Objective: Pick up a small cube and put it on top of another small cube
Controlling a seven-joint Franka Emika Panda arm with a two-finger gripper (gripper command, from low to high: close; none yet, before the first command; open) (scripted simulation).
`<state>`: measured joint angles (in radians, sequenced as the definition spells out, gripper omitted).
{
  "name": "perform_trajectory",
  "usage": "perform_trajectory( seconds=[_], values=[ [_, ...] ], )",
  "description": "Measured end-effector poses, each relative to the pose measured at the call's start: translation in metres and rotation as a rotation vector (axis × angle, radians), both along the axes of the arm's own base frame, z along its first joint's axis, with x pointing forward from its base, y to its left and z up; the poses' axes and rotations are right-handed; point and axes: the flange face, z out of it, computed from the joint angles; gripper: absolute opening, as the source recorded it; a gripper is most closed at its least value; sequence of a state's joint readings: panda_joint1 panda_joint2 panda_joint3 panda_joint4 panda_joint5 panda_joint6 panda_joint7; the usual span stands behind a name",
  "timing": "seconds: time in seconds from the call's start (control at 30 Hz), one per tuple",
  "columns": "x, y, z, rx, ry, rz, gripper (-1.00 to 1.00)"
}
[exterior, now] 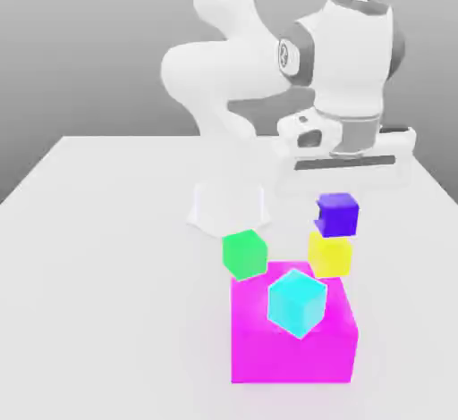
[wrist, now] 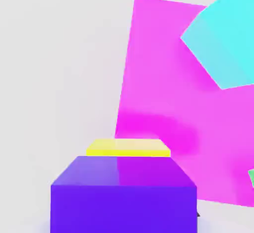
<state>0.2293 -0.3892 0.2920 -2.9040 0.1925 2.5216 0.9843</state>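
the purple cube (wrist: 124,195) has a smooth, faintly glossy top that picks up a pink tint beside the magenta block (wrist: 163,98), itself smooth and flat-coloured. the yellow cube (exterior: 330,254), green cube (exterior: 244,253) and cyan cube (exterior: 296,302) look plain and smooth, perhaps plastic. the table (exterior: 98,231) is matt white; the arm (exterior: 349,52) is smooth white with a soft sheen.

**Hidden and cut-off parts**

In the hand view the purple cube (wrist: 123,195) covers most of the yellow cube (wrist: 128,147), leaving a thin yellow strip. That picture's edge cuts the purple cube's lower part, the cyan cube (wrist: 225,41), the magenta block (wrist: 163,108) and a green sliver (wrist: 251,177). In the exterior view the cyan cube hides part of the magenta block's top, and the green cube (exterior: 244,254) covers its rear corner.
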Motion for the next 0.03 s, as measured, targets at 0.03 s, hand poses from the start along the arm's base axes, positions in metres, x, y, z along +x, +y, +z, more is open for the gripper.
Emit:
perform_trajectory(
  seconds=[0.03],
  values=[
    [0.0,0.0,0.0,0.0,0.0,0.0,1.0]
  ],
)
